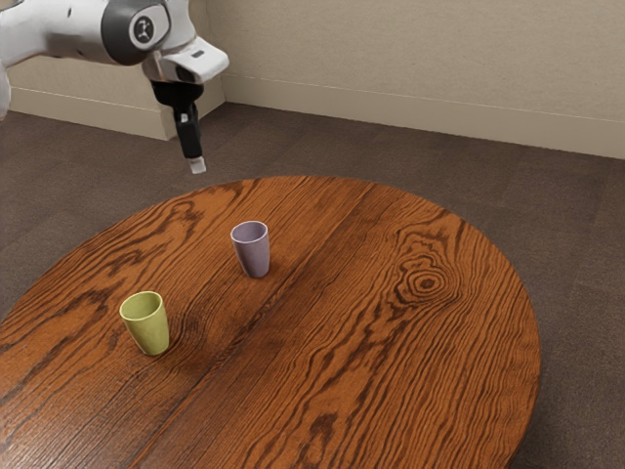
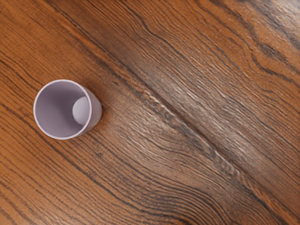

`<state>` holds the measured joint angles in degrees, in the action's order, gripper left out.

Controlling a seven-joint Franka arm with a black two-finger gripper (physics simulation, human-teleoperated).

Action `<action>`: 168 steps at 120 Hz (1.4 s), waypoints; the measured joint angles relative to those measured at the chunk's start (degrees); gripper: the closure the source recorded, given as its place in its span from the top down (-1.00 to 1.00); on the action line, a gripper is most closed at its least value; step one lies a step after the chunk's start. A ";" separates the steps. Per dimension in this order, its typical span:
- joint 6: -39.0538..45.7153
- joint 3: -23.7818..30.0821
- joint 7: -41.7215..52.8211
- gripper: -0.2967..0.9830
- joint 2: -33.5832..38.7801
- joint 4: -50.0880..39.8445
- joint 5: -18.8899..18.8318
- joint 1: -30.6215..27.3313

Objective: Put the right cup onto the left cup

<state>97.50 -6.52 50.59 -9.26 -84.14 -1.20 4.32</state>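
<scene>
In the exterior view my gripper (image 1: 197,164) hangs in the air, pointing down, higher than both cups and apart from them. The purple cup (image 1: 254,252) stands upright on the wooden table, mouth up, toward the exterior view's right from the gripper. Nearer that camera and toward the exterior view's left, the green cup (image 1: 148,327) is also upright, with a gap between the two. From above, the wrist view looks into the purple cup (image 2: 65,110), showing its pale rim and inner bottom.
The round wooden table (image 1: 391,342) has a curved edge, with dark floor beyond it. A seam runs across the tabletop (image 2: 197,136) beside the purple cup. A pale wall (image 1: 420,68) rises behind the table.
</scene>
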 joint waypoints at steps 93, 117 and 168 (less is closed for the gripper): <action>11.94 -0.44 5.53 0.53 -26.76 10.18 1.74 -3.73; 13.55 -0.42 6.23 0.53 -29.58 12.63 1.66 -2.93; 16.42 -0.41 6.21 0.21 -31.61 10.21 1.81 -2.56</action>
<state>113.92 -6.93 56.80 -40.87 -73.93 0.61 1.76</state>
